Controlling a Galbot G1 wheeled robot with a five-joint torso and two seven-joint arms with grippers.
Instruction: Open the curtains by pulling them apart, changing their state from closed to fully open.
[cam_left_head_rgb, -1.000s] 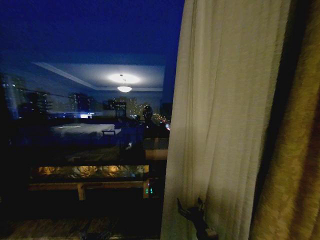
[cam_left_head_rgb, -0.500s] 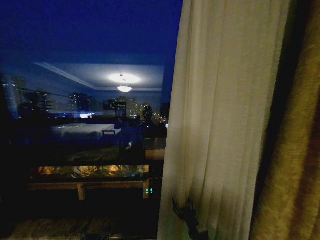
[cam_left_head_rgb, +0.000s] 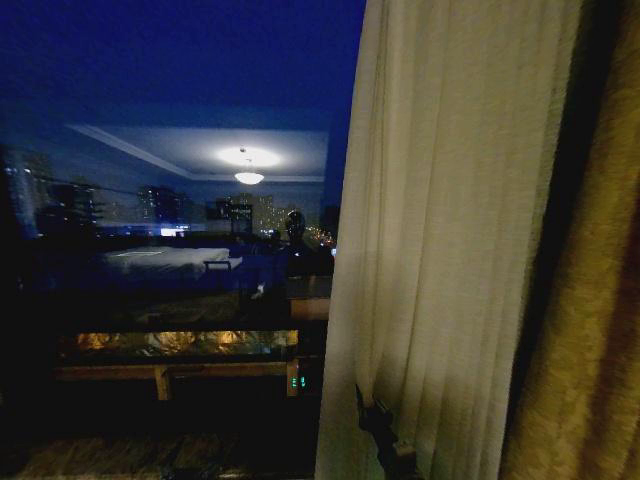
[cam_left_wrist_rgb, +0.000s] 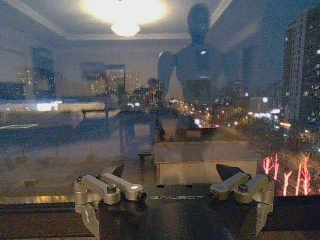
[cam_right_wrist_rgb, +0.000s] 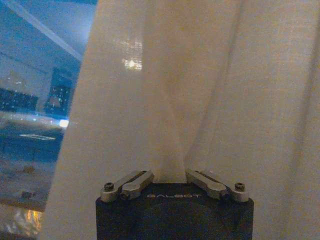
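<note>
Head view: the pale curtain (cam_left_head_rgb: 440, 240) hangs down the right half of the frame, with a thick brown drape (cam_left_head_rgb: 590, 330) crowding the far right edge. At bottom centre the right gripper (cam_left_head_rgb: 368, 412) pinches a fold near the curtain's left edge. Left of it, dark window glass (cam_left_head_rgb: 170, 120) mirrors a ceiling lamp (cam_left_head_rgb: 248, 176). The left gripper (cam_left_wrist_rgb: 172, 186) faces the glass, spread wide and holding nothing.
</note>
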